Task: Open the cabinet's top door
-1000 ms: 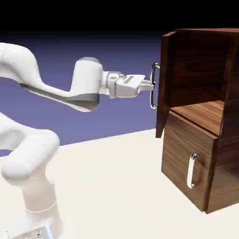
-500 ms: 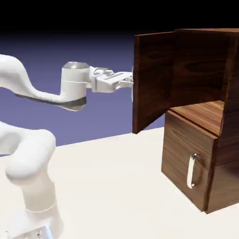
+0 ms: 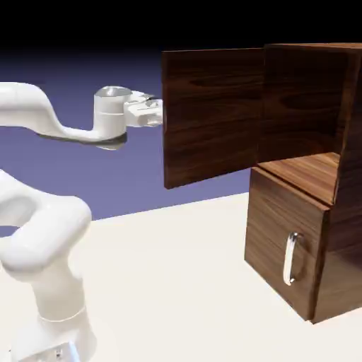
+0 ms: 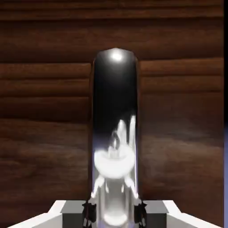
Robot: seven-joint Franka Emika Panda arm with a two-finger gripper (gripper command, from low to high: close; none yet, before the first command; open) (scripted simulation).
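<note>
At the exterior view's right, we are seeing the cabinet [image 3: 311,191], a tall box of dark walnut-grained wood, standing on the pale table [image 3: 170,283]. Its top door [image 3: 212,117] is standing wide open, swung out toward the exterior view's left, and its inner face is showing to us while the upper compartment [image 3: 300,106] is lying open beside it. Below, the lower door [image 3: 283,237] is sitting closed, its silver handle [image 3: 289,259] running upright along its front. From the exterior view's left, the white arm [image 3: 53,120] is reaching across above its base, and its gripper [image 4: 114,213] is meeting the far, outer side of the top door near the free edge, so the door is hiding the fingertips from us there. In the hand view, we are looking straight at the top door's handle [image 4: 115,102], a shiny bar that is running from above the middle down to the bottom edge, mirroring white shapes in its lower part. The jaws are closing on this bar, one grey fingertip on each side, with only the bar's width between them. Behind the handle, dark grain is filling most of the hand view, and a narrow strip of backdrop [image 4: 226,173] is showing at its right edge.
</note>
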